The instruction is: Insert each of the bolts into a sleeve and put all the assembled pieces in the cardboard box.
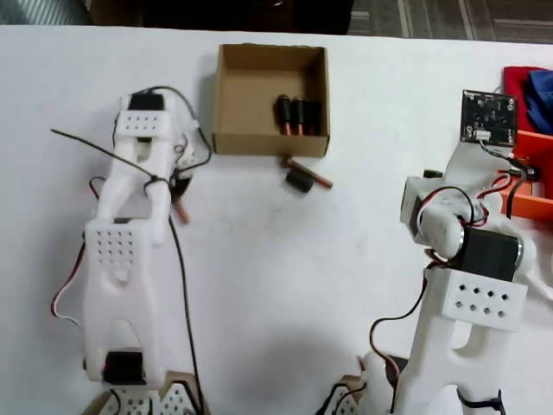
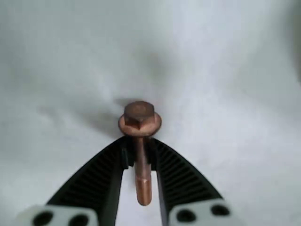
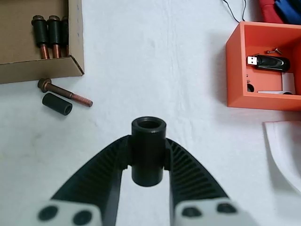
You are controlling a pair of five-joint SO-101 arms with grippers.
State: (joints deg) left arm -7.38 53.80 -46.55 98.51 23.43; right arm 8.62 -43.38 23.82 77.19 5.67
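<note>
Left gripper (image 2: 139, 149): jaws pinch the shank of a copper bolt (image 2: 139, 120), to the left of the cardboard box (image 1: 270, 143). The box holds assembled pieces (image 1: 296, 116). A loose bolt (image 3: 66, 93) and loose sleeve (image 3: 57, 104) lie side by side just outside its near wall. Right gripper (image 3: 148, 147): jaws pinch a black sleeve (image 3: 148, 160).

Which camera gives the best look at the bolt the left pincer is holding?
The left wrist view: the bolt sits centred, clamped by its shank in the left pincer, hex head and tip both clear. The high view catches a bit of its copper end beside the arm.
</note>
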